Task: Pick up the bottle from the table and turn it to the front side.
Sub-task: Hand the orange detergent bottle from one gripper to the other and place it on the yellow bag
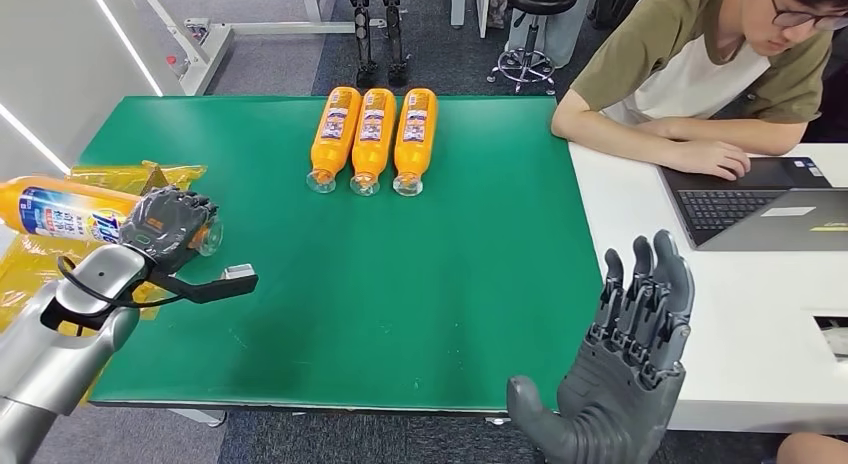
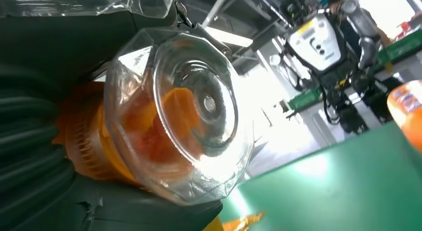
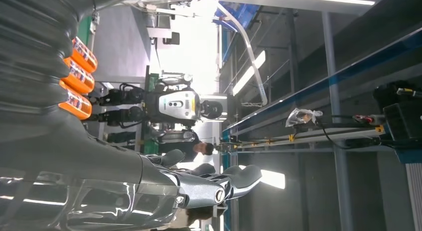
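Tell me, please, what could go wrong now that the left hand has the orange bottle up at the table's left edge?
1. The left hand holds the bottle near its clear cap, with most of the body sticking out unsupported, so it might tilt or slip during turning.
2. It hangs over the yellow bags on the left part of the green table; a drop would probably land on them or the table.
3. Setting it down carelessly could knock the three lying bottles.

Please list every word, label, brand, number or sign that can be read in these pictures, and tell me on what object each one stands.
No text can be read with certainty.
Held bottle in the left hand: blue and white label, print too blurred.
Three bottles lying on the green table: labels too small.
Laptop: keys and stickers too small.
Other robot in the right wrist view: panel marks unreadable.
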You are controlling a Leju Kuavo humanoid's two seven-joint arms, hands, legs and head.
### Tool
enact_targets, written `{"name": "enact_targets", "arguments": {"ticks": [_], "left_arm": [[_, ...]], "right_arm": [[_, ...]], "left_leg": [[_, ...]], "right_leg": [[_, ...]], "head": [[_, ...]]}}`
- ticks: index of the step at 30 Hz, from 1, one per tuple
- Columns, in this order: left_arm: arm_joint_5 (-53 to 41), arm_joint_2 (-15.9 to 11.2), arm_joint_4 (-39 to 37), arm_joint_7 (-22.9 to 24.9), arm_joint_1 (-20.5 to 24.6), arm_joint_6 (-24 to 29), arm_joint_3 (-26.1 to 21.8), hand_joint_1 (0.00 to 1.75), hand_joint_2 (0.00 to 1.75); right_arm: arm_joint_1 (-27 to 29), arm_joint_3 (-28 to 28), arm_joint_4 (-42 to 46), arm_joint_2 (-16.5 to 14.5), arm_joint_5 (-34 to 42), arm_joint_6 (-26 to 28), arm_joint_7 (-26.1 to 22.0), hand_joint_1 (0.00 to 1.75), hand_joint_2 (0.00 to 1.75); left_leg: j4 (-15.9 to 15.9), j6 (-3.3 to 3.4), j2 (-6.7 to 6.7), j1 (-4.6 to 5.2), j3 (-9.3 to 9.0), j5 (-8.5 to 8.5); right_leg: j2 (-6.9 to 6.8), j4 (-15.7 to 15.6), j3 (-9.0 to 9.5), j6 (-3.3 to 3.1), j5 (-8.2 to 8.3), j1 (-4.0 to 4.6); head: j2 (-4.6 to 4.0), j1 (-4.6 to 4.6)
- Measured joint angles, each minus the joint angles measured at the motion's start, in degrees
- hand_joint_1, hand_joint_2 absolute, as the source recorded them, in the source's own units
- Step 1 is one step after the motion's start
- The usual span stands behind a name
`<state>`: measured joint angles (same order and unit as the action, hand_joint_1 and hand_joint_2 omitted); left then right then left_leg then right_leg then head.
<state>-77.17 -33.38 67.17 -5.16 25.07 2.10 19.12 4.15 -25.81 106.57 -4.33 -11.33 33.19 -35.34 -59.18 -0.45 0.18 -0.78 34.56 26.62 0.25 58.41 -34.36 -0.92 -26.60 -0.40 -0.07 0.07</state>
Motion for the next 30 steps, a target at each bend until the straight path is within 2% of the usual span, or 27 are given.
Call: {"name": "enact_targets", "arguments": {"ticks": [7, 11, 15, 21, 30], "left_arm": [[-1.7, 0.0, -4.9, 0.8, 1.7, -0.3, 1.7, 1.75, 1.75], [-2.4, 0.5, -10.1, -1.9, 5.0, -2.2, 3.1, 1.75, 1.75], [-2.5, 2.0, -17.6, -5.2, 9.6, -5.6, 5.6, 1.75, 1.75], [-1.1, 5.0, -30.6, -7.2, 14.6, -8.8, 8.4, 1.75, 1.75], [-1.1, 7.1, -38.1, -7.3, 17.1, -9.0, 10.3, 1.75, 1.75]], "right_arm": [[0.0, 0.0, 0.0, 0.0, -0.2, 0.0, 0.3, 0.0, 1.75], [0.0, 0.0, 0.0, 0.0, 0.0, -0.1, 0.5, 0.0, 1.75], [0.0, 0.0, 0.0, 0.0, 0.4, -0.2, 0.5, 0.0, 1.75], [0.0, -0.1, 0.0, 0.0, 0.5, -0.2, 0.7, 0.0, 1.75], [0.0, -0.1, 0.0, 0.0, 0.6, -0.2, 0.8, 0.0, 1.75]], "left_leg": [[0.0, -0.06, 0.0, -0.01, 0.0, 0.04], [0.0, -0.07, -0.02, -0.02, -0.01, 0.03], [0.0, -0.08, -0.01, -0.02, -0.01, 0.03], [0.0, -0.09, 0.04, -0.01, -0.01, 0.03], [0.0, -0.09, 0.03, -0.02, 0.01, 0.03]], "right_leg": [[0.0, 0.0, -0.04, 0.0, 0.0, 0.01], [-0.02, 0.0, -0.04, -0.01, 0.0, 0.01], [-0.01, 0.0, -0.02, -0.05, 0.03, 0.01], [0.05, 0.0, -0.04, -0.06, 0.04, 0.01], [0.04, 0.0, -0.05, -0.06, 0.03, 0.01]], "head": [[0.0, 0.0], [0.0, -0.01], [0.0, 0.0], [0.01, 0.0], [0.0, 0.0]]}}
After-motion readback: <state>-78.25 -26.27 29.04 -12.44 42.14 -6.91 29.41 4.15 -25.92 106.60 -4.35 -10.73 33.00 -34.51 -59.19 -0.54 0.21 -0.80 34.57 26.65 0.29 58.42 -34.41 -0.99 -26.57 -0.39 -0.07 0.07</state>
